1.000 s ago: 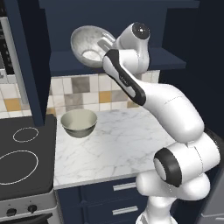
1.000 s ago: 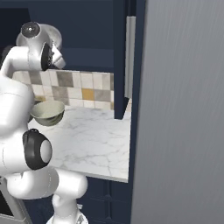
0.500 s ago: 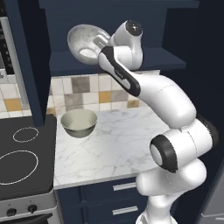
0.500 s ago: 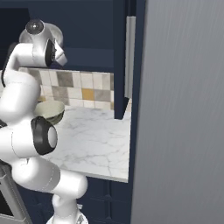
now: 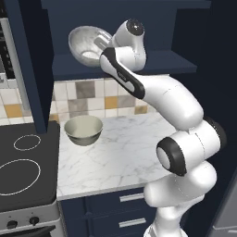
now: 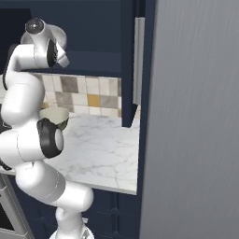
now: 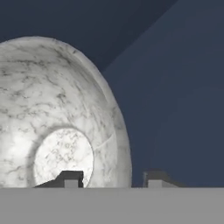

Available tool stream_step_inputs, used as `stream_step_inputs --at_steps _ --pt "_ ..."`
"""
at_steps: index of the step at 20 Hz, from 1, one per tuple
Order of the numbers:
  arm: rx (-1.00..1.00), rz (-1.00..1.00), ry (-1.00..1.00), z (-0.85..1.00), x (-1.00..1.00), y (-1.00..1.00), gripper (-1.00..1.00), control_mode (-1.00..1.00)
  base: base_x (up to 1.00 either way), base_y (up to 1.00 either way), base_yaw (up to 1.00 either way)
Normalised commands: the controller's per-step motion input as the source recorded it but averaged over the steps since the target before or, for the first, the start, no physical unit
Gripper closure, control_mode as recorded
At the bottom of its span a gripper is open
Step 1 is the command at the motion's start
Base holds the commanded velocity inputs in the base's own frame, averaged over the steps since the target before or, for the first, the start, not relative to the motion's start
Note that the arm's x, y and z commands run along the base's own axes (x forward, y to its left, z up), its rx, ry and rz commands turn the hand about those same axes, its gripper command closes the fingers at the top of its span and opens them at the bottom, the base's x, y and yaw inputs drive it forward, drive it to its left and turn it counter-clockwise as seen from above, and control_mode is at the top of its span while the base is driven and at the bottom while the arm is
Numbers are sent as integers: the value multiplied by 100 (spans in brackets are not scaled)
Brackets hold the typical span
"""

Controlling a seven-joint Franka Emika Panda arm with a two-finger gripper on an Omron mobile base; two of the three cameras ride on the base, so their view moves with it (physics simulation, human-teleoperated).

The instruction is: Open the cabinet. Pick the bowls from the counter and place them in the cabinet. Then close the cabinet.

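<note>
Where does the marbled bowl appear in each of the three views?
Left base view: the marbled bowl is upper left, tilted at the open cabinet shelf, at the end of the arm.
Right base view: I cannot make it out; the arm's wrist covers that spot.
Hand view: it fills the left half, its rim between the end effector tips.
Shared landmark: the beige bowl on the marble counter.

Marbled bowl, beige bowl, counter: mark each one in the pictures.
marbled bowl [image 5: 88, 45], left base view, on its inner wall.
beige bowl [image 5: 83, 131], left base view, on its inside near the rim.
counter [image 5: 121, 155], left base view, on bare marble right of the beige bowl.
</note>
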Motion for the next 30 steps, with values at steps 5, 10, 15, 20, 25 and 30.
stream_step_inputs --at_steps 5,10,15,20,25,30 --pt "0 0 0 1 10 0 -100 -100 0 0 0" --pt "0 0 -8 20 1 1 -100 -100 0 0 0" --pt "3 2 -18 47 -13 0 -100 -100 0 0 0" --pt "8 3 -14 43 -28 -10 -100 -100 0 0 0" --pt "18 1 -13 19 -81 -66 -100 -100 0 0 0" --pt "22 0 -21 22 -100 -68 -100 -100 0 0 0"
